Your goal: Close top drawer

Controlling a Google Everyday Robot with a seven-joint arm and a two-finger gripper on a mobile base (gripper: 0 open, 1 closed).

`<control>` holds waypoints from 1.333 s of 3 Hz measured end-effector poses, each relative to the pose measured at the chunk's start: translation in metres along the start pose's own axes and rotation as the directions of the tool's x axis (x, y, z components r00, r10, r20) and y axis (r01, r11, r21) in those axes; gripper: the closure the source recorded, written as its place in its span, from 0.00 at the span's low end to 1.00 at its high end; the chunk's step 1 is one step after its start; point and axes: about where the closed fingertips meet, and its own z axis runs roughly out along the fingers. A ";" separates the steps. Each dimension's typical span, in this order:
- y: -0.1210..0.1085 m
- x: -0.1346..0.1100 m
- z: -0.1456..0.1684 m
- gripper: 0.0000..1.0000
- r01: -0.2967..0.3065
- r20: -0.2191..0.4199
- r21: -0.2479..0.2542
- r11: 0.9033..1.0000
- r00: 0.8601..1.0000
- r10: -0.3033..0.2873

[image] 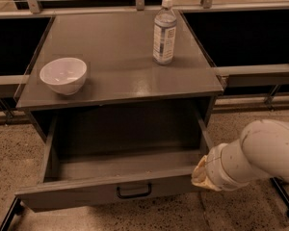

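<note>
The top drawer [106,191] is pulled far out of the grey-brown cabinet, and its inside looks empty. Its long flat front panel carries one black bar handle [134,191] at the centre. My white arm comes in from the right, and my gripper [201,173] sits at the right end of the drawer's front panel, close against its corner. The wrist covers the fingers.
On the cabinet top [120,57] stand a white bowl [63,74] at the left and a clear water bottle [164,32] at the back right. Dark shelving with metal rails runs left and right. The floor is speckled stone.
</note>
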 end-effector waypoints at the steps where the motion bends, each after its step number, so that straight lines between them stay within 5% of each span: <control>1: 0.002 0.001 0.033 0.97 0.047 -0.022 -0.019 0.999 0.999 -0.047; 4: 0.002 0.002 0.050 0.28 0.053 -0.021 -0.015 0.998 0.998 -0.053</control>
